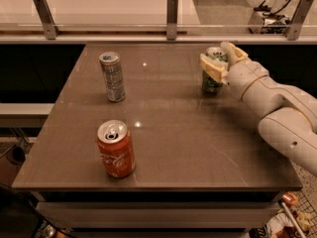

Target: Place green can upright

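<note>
Green can (212, 83) stands upright at the table's (163, 133) far right, your gripper (217, 57) opening around its upper half to release it; you can leave the orange-red can (116, 150) and slim silver can (112, 77) alone.

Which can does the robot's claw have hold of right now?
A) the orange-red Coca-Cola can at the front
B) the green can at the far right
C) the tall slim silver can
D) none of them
D: the gripper at the far right of the table is opening around the green can, which stands upright, while the Coca-Cola can and the slim silver can stand apart from it on the left.
</note>
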Action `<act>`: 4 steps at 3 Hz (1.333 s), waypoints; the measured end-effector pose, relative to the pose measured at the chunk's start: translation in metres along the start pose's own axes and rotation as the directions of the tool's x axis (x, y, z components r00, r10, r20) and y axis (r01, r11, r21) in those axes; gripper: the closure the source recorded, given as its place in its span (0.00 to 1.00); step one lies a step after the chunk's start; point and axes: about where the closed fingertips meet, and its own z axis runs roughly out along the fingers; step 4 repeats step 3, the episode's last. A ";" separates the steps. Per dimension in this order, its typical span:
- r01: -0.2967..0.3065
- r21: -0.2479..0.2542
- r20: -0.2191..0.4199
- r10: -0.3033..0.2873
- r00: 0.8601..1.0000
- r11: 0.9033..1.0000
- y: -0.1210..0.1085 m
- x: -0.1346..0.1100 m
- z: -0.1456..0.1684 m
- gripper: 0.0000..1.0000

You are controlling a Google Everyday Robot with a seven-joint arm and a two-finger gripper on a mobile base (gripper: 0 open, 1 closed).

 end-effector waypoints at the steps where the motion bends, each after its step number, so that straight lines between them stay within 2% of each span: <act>1: 0.000 -0.003 0.002 0.000 1.000 1.000 0.002 -0.001 0.001 0.14; 2: 0.001 -0.005 0.004 -0.001 1.000 1.000 0.003 -0.003 0.003 0.00; 4: 0.001 -0.006 0.004 -0.001 1.000 1.000 0.003 -0.003 0.003 0.00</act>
